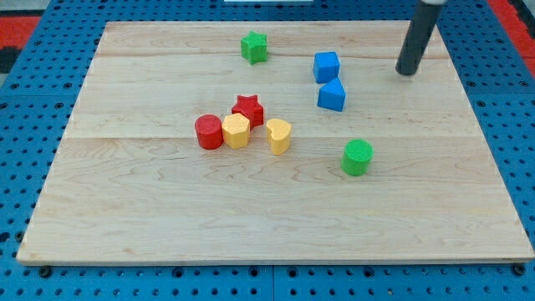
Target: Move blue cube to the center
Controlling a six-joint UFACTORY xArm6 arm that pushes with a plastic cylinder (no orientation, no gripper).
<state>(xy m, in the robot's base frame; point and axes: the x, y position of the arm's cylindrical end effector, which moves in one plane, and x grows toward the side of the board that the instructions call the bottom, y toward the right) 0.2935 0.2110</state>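
While my tip (406,72) sits on the bench (167,234) near the view's top right corner, the blue cube (327,66) is off to the view's left of it, with a clear gap between them. The two are close to level across the bench, the cube just a bit higher in the view. My tool is only a plain dark rod. It has nothing to open or close, and it holds nothing. It touches no block right now.

A second blue block (332,95) sits just below the cube, nearly touching it. Its shape is hard to tell. The middle of the bench lies further from my tip, down and to the view's left. I think a push from my side would send the cube that way, but the other blue block may get dragged along.

Far past the cube are a green star (254,47), a red star (248,109), a red round block (209,132), and two yellow blocks (236,131) (279,135). A green round block (358,157) sits below my tip, to the view's left.

I see no words or labels anywhere.
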